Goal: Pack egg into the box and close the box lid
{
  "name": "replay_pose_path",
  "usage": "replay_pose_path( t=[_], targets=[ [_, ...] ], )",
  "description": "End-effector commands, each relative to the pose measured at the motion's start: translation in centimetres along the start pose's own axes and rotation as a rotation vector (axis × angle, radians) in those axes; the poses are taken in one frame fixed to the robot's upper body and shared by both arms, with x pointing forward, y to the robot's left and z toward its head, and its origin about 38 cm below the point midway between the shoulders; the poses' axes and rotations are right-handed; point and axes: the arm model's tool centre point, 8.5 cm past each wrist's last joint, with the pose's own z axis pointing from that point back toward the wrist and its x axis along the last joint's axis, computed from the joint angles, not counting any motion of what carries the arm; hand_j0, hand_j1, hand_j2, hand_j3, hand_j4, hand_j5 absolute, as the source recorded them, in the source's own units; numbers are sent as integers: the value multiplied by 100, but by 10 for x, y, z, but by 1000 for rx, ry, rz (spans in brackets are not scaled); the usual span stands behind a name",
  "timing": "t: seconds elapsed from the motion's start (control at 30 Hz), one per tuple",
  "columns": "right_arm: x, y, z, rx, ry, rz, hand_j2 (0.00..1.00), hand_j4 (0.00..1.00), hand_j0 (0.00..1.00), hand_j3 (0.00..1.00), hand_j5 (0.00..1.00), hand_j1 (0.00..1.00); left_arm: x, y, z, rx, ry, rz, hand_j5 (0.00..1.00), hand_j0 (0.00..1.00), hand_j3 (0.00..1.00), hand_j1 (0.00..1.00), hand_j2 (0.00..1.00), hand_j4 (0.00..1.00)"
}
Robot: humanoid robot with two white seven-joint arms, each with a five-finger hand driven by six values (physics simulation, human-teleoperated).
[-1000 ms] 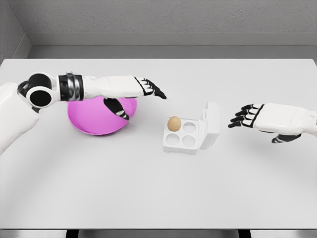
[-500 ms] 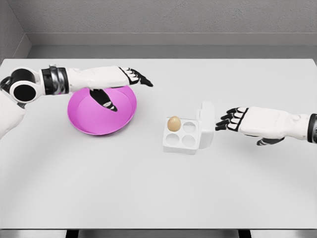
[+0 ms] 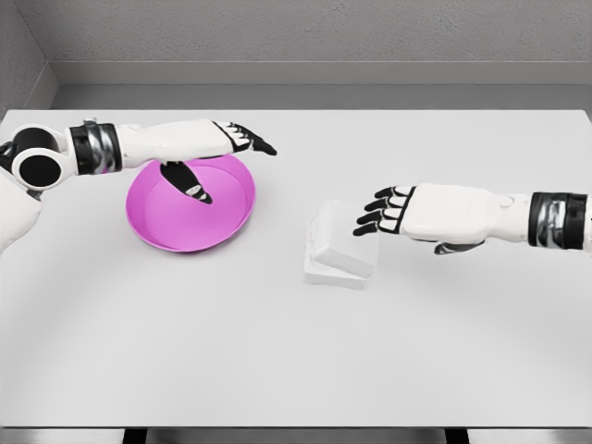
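The counter (image 3: 277, 370) is big, flat, smooth and pale grey.

The pink bowl (image 3: 217, 217) is round and shiny, sitting at about 9 o'clock from the middle of the counter. Nothing can be seen in it. A bit of it is hidden by the arm above.

The box (image 3: 340, 245) is small, white and squarish with soft round corners. It sits near the middle of the counter, at about 3 o'clock from the bowl, well apart from it. Its lid is tipped down over the base, almost flat, so the egg cups are covered. The egg cannot be seen under the lid.

The right robot hand (image 3: 381, 211) is white with black fingers. It reaches in from 3 o'clock. Its fingers are spread out flat and hold nothing, with the tips right at the lid's top edge.

The left robot hand (image 3: 248, 143) hangs over the bowl's far rim. Its fingers are stretched out, its thumb points down, and it holds nothing.
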Motion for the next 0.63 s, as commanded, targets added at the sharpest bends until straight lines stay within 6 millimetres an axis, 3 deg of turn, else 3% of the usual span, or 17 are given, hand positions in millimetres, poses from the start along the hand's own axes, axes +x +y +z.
replay_pose_path(
  t=[0.0, 0.07, 0.1, 0.17, 0.27, 0.6],
  targets=[
    [14, 10, -22, 17, -68, -24, 100, 100, 100, 100, 100, 100, -5, -2, 2, 3, 14, 20, 100, 100, 100, 100, 100, 100],
    [8, 1, -17, -2, -48, -8, 100, 100, 100, 100, 100, 100, -8, -3, 3, 3, 21, 26, 100, 100, 100, 100, 100, 100],
    [-2, -5, -5, -20, -7, -7, 100, 100, 100, 100, 100, 100, -8, -3, 4, 4, 22, 27, 100, 100, 100, 100, 100, 100],
    [-33, -18, 45, -93, 126, -42, 100, 100, 100, 100, 100, 100, -8, -4, 4, 2, 22, 27, 100, 100, 100, 100, 100, 100],
    [-72, 1, 91, -156, 249, -206, 100, 100, 100, 100, 100, 100, -10, -7, 7, -4, 29, 30, 100, 100, 100, 100, 100, 100],
    [-71, 10, 90, -152, 251, -226, 100, 100, 100, 100, 100, 100, -11, -8, 9, -4, 34, 32, 100, 100, 100, 100, 100, 100]
  ],
)
